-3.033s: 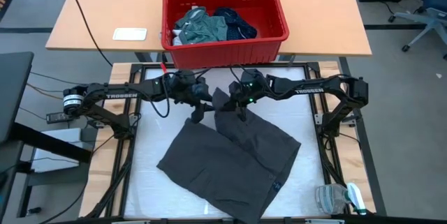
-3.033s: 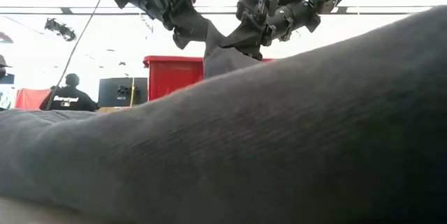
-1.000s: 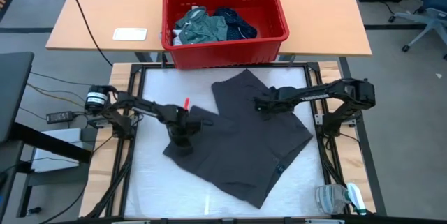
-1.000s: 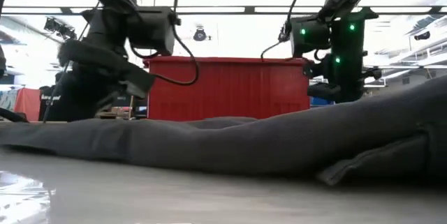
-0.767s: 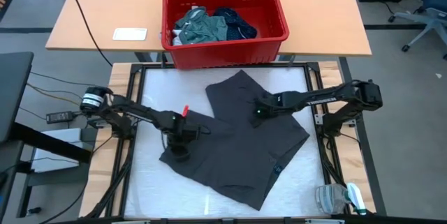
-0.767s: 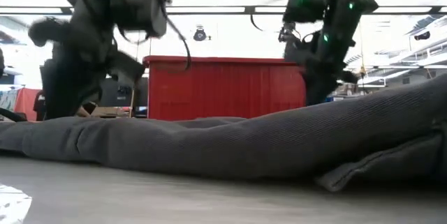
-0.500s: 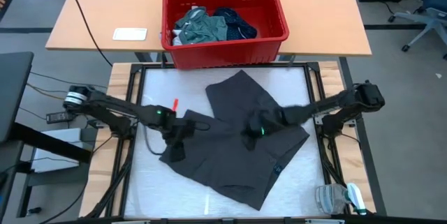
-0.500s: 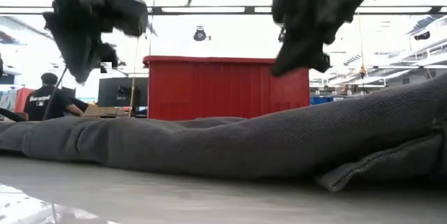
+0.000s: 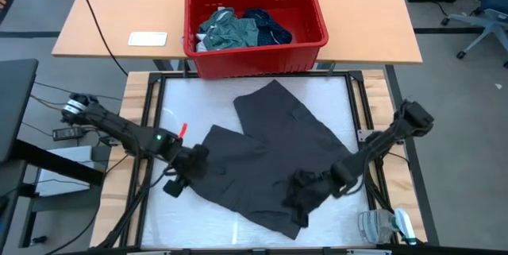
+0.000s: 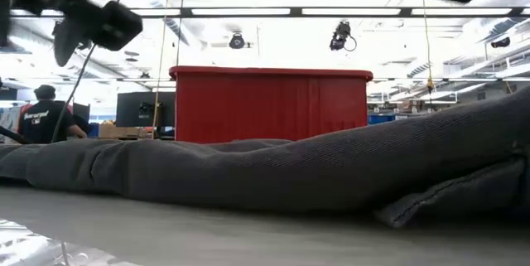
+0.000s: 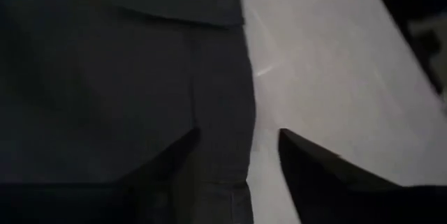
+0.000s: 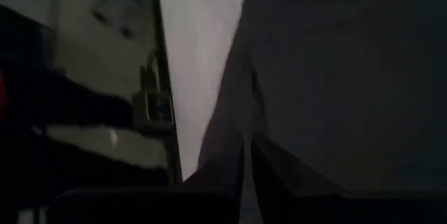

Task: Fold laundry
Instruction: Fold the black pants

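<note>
Fingers of the left gripper (image 11: 234,158) stand apart with a gap between them and hold nothing. They hang over the left edge of the charcoal grey piece (image 9: 270,156), where cloth meets the white bench (image 9: 171,124). The right gripper (image 12: 244,165) has its fingers almost together. It sits at the near right edge of the same cloth, and I cannot tell if it pinches any of it.

From table height, the grey piece lies across the middle, with bare bench in front of it. Only blurry bits of the arms show at the top there. The red basket (image 9: 255,23) hides most of what is in it. A person (image 10: 45,121) shows far back, small and partly cut off.

I count two arms, one grey piece spread on the bench, and one basket. Two more garments peek out of it: a teal-green shirt (image 9: 226,31) and a navy dotted piece (image 9: 267,25).

A second ago both grippers were farther back on the cloth. Now both are nearer the front, and the left fingers have opened.
</note>
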`<act>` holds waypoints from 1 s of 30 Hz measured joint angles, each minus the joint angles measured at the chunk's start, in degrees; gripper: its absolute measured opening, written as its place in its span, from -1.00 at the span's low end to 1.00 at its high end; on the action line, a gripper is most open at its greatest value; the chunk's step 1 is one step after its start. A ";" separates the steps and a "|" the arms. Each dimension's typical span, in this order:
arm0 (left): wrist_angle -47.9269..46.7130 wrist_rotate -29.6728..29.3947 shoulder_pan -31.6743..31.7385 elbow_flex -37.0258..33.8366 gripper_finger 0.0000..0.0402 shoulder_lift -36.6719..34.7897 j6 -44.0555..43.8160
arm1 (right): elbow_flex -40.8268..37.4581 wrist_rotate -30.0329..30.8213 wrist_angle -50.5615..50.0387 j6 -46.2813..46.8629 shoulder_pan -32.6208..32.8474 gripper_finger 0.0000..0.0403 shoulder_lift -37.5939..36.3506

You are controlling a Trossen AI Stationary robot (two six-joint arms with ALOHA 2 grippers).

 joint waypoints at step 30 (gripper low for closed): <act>20.02 -4.24 -4.50 -16.95 -0.06 1.46 2.71 | 33.27 -8.19 -27.02 14.66 5.66 0.12 30.85</act>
